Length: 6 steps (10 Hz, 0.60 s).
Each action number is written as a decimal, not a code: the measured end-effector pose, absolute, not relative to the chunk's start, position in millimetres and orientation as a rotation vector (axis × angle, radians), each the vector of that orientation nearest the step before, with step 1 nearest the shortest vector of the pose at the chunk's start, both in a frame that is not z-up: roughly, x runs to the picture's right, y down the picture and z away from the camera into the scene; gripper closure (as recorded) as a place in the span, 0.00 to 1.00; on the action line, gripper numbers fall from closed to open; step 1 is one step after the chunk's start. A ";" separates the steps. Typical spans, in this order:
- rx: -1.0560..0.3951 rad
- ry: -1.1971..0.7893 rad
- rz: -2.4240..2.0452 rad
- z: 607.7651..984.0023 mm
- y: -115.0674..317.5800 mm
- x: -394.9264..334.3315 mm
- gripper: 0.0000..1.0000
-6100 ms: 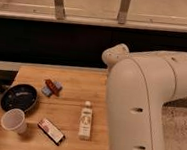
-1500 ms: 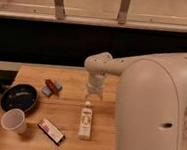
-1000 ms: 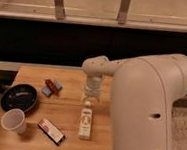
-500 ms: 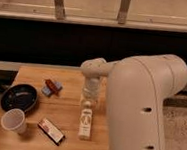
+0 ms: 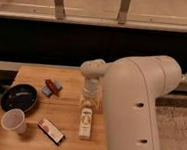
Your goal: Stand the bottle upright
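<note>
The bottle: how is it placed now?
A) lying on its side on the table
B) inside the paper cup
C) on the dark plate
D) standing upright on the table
A: the bottle lies flat on the wooden table, and the gripper hovers open just above its far end.

The wooden surface is showing a matt finish, the hand is hovering just over the smooth plastic bottle, and the paper cup is looking matt.
</note>
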State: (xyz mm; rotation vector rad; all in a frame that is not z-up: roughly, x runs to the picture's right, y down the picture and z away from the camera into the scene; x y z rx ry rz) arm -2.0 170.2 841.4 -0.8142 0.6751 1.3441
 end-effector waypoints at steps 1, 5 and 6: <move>-0.822 0.682 1.344 844.8 172.6 -1.7 0.42; -0.833 0.703 1.327 849.3 179.4 -5.1 0.42; -0.834 0.707 1.323 849.4 180.9 -5.8 0.42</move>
